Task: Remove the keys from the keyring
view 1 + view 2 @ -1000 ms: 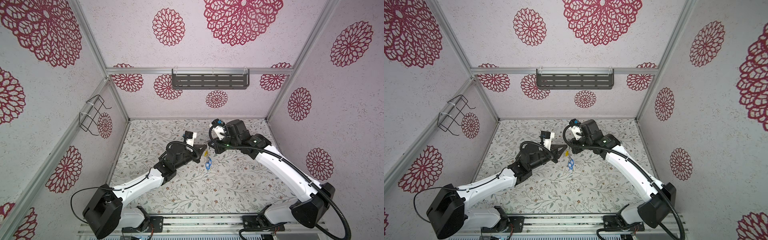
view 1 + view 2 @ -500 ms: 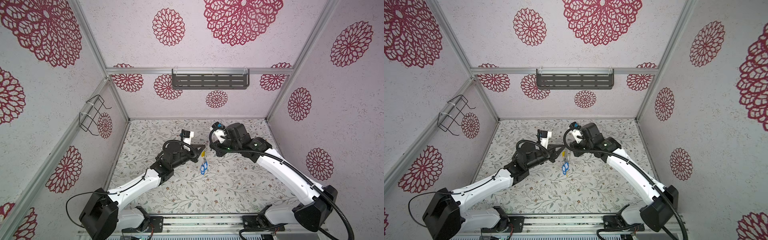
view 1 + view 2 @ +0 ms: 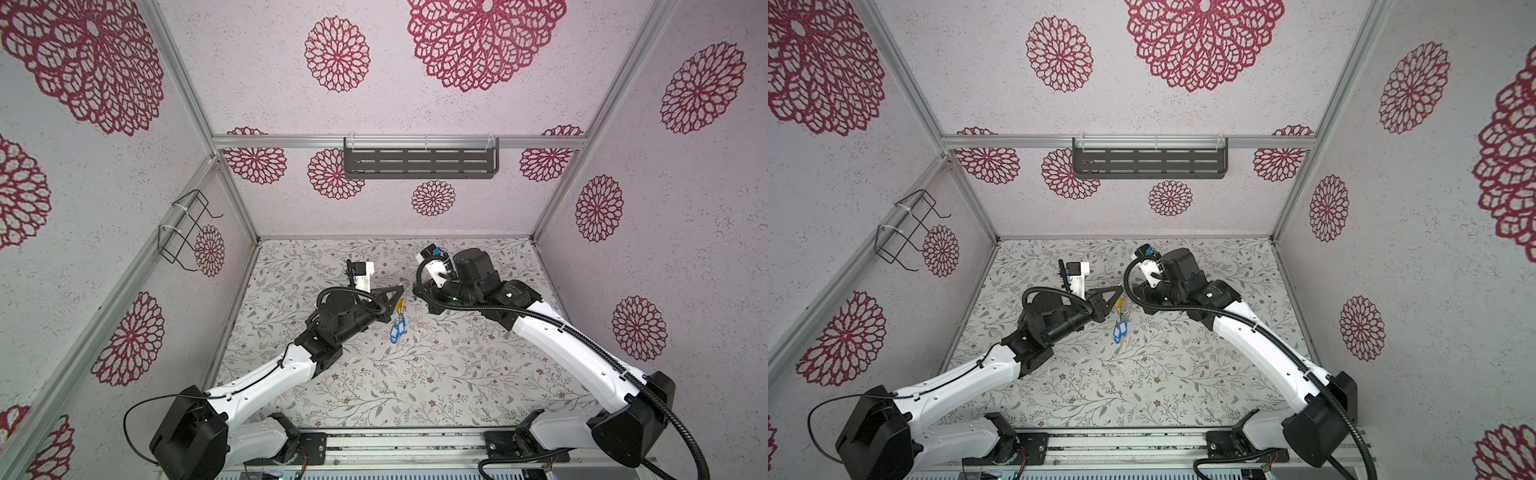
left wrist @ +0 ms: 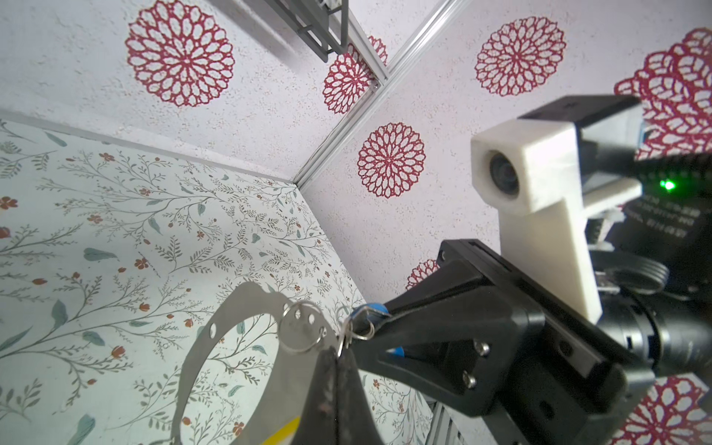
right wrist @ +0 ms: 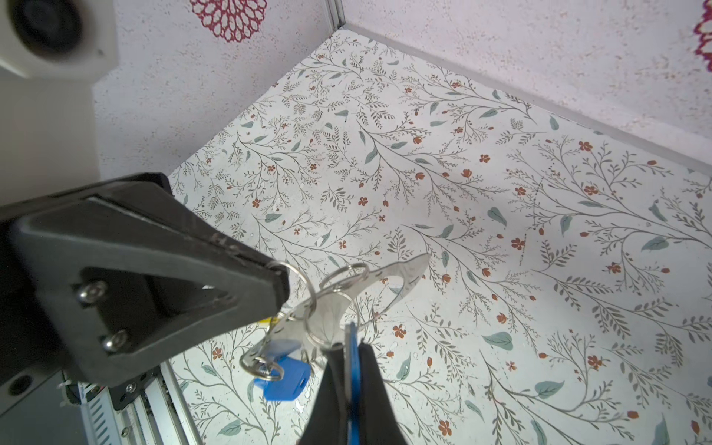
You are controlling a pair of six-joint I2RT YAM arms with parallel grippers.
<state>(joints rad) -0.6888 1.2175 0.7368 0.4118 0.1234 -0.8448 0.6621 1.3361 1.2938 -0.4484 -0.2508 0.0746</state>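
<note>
While the left pincer [image 4: 339,360] clamps the keyring [image 4: 235,306] above the desk [image 3: 457,374] at mid-frame in both top views, the right pincer [image 5: 348,356] pinches one blue tag [image 5: 352,371]. No key looks freed yet; the keys [image 3: 397,330] hang threaded, all left to remove.

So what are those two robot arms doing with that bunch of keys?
They are working on a big grey keyring, trying to get things off it. The left fingers are shut on the keyring and hold it up above the flowery table. The right fingers pinch one blue key, and its little silver loop looks hooked on the ring. The other blue and yellow keys dangle underneath. I see none off the ring yet.
</note>
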